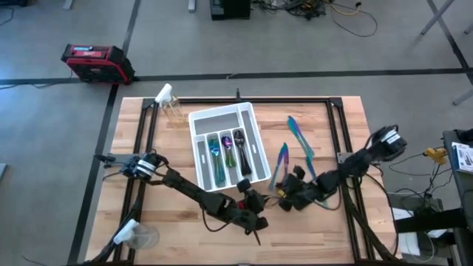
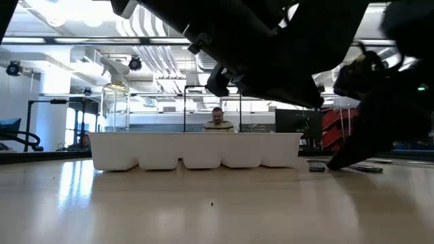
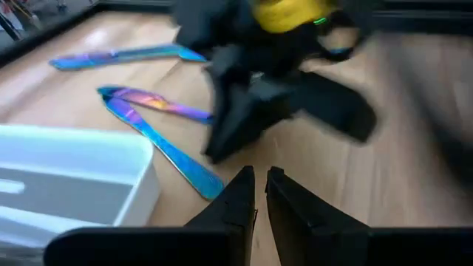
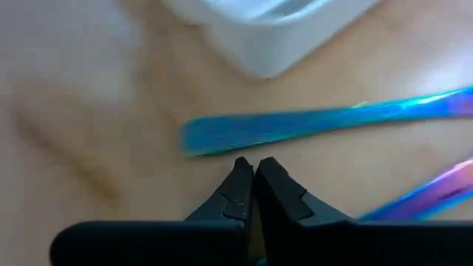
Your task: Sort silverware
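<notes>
The white tray (image 1: pixel 255 144) (image 2: pixel 196 150) stands mid-table with several pieces of silverware (image 1: pixel 228 151) lying in its compartments. Loose iridescent pieces lie on the wood to its right: one farther off (image 1: pixel 299 137) (image 3: pixel 126 55) and two crossing near the tray's near right corner (image 1: pixel 281 166) (image 3: pixel 159 144). My right gripper (image 1: pixel 284 196) (image 4: pixel 253 171) is shut, its tips just short of the blunt end of a blue piece (image 4: pixel 295 127), and holds nothing. My left gripper (image 1: pixel 255 210) (image 3: pixel 260 185) hovers shut near the tray's near right corner, also holding nothing.
A spray bottle (image 1: pixel 168 100) stands at the table's far left, and a clear plastic cup (image 1: pixel 137 236) at its near left corner. A red case (image 1: pixel 96 63) sits on the floor beyond. A person (image 2: pixel 218 120) shows behind the tray in the low view.
</notes>
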Controlling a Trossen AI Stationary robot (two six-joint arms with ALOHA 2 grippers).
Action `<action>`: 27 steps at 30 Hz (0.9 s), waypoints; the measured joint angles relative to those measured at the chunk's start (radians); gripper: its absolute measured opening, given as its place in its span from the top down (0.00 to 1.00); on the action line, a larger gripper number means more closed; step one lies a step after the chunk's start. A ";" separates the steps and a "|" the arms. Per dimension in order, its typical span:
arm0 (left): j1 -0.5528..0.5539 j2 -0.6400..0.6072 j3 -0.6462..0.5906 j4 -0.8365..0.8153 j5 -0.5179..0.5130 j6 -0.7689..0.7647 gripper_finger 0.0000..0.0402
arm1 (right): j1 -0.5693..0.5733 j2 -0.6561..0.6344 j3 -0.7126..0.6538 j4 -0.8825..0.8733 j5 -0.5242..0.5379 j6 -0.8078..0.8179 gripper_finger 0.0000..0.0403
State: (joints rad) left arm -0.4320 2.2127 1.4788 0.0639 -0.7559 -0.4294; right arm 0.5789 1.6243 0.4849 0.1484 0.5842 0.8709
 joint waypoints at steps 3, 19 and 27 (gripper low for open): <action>0.000 0.034 -0.003 0.008 0.023 -0.025 0.94 | 0.110 -0.001 0.020 -0.009 -0.015 0.073 1.00; 0.020 0.145 0.192 -0.120 0.043 0.001 0.94 | 0.141 -0.071 0.056 -0.367 0.277 0.299 1.00; -0.005 0.148 0.203 -0.100 0.077 -0.024 0.94 | 0.172 0.044 0.081 -0.046 0.096 0.365 1.00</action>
State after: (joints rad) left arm -0.4374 2.3608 1.6814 -0.0361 -0.6786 -0.4534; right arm 0.7506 1.6687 0.5659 0.1027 0.6807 1.2355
